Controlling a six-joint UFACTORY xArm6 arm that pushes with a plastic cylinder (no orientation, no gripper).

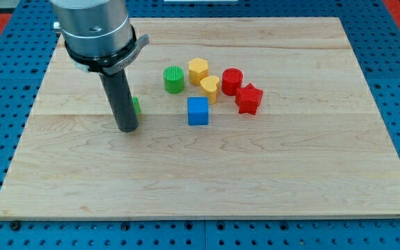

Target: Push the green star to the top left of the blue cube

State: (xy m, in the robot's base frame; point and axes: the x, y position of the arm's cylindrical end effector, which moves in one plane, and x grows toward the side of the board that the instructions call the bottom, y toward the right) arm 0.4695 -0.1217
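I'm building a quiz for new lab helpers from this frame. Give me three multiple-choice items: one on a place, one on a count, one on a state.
1. Where is my tip relative to the blue cube?
A. to the view's left
B. to the view's right
C. directly on top of it

2. How many red blocks lie on the board?
A. one
B. two
C. four

3. How much of the green star shows?
A. all of it
B. only a sliver beside the rod
C. none

Key: 1 A, the rod stands left of the cube with bare wood between them. 2 B, a red cylinder and a red star. 3 B, the rod hides most of it.
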